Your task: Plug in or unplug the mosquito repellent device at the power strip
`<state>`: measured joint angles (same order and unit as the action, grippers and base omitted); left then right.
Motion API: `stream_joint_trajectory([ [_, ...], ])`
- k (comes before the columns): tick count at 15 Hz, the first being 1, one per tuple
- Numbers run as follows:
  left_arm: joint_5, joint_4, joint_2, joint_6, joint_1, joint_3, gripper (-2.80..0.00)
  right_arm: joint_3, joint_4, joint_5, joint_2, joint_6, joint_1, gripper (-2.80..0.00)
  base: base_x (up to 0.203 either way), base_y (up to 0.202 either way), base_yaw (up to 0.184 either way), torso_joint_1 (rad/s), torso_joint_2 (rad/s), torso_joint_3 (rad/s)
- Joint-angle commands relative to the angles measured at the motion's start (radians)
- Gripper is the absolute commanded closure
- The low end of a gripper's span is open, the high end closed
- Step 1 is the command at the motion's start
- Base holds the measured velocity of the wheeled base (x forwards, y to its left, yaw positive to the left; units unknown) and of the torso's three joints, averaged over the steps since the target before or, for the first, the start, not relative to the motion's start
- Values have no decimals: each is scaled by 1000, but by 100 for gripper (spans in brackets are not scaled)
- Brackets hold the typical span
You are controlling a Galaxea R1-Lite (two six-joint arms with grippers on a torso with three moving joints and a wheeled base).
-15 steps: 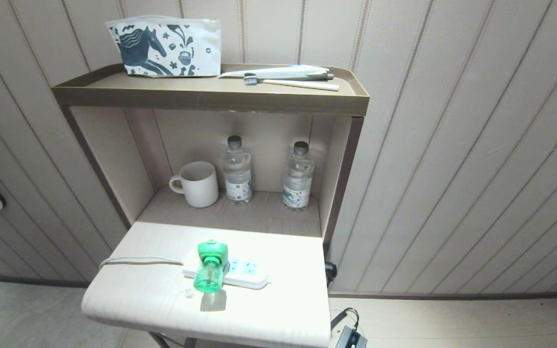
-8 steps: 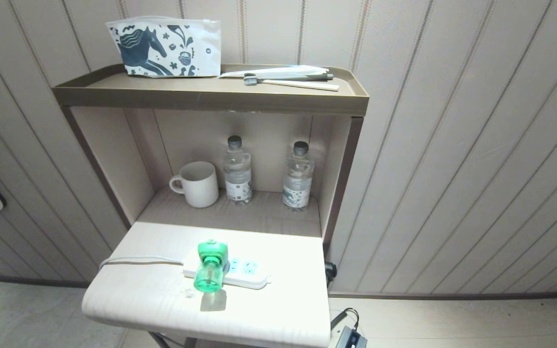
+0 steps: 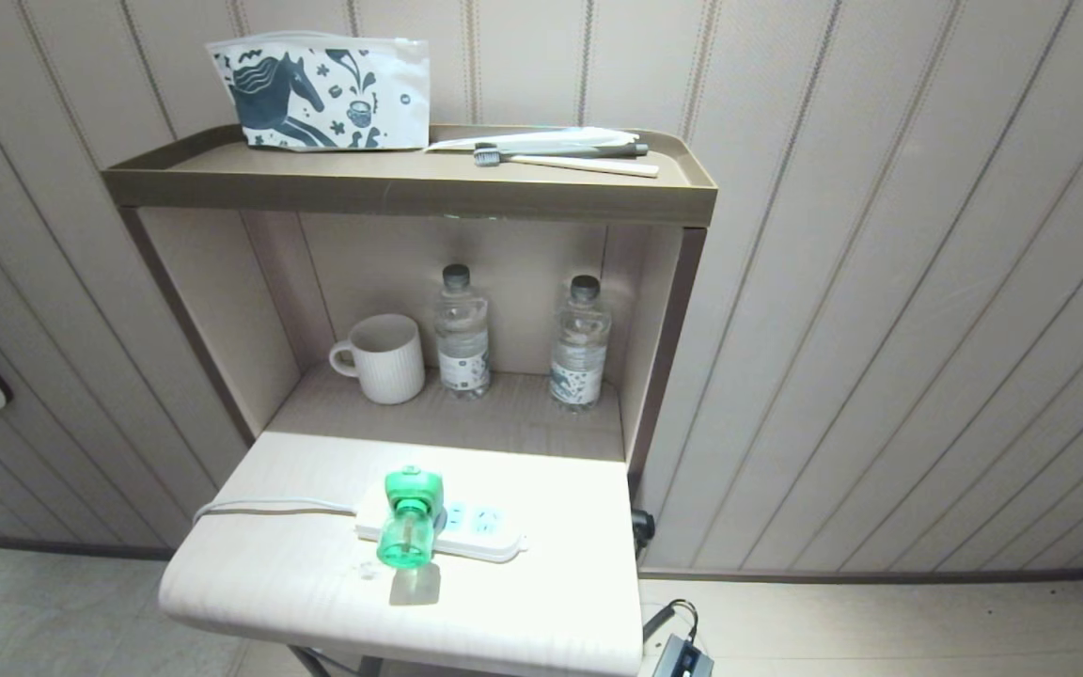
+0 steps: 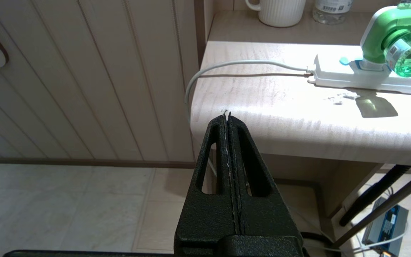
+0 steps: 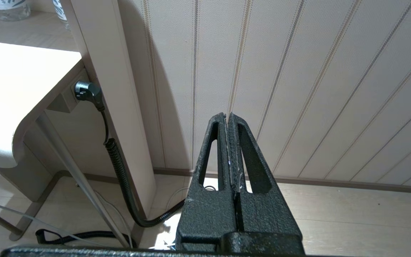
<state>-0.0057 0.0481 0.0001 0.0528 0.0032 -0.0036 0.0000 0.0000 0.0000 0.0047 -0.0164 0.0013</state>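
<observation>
The mosquito repellent device [image 3: 409, 522], green head with a translucent green bottle, sits plugged into the white power strip [image 3: 476, 532] on the pale fold-out table [image 3: 316, 574]. The left wrist view shows the device [image 4: 392, 39] on the strip [image 4: 337, 76], with the white cord [image 4: 234, 64] running off the table's left edge. My left gripper [image 4: 228, 115] is shut and empty, below and to the left of the table's front corner, well away from the device. My right gripper [image 5: 227, 116] is shut and empty, facing the panelled wall to the right of the table. Neither arm shows in the head view.
A white mug [image 3: 382, 357] and two clear water bottles [image 3: 463, 331] stand in the niche behind the table. A printed pouch [image 3: 321, 89] and a toothbrush [image 3: 565, 162] lie on the top shelf. A black coiled cable [image 5: 120, 167] hangs by the table's right side.
</observation>
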Motion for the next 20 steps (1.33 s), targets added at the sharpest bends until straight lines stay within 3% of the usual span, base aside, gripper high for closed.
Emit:
stream_joint_trajectory([
  [1,0,6,0,-2,0,4,0,0,0,0,0,0,0,0,0,0,0,0,0,0],
  [20,0,-5,0,-30,-2,4,0,0,2,-3,0,0,0,0,0,0,0,0,0,0],
])
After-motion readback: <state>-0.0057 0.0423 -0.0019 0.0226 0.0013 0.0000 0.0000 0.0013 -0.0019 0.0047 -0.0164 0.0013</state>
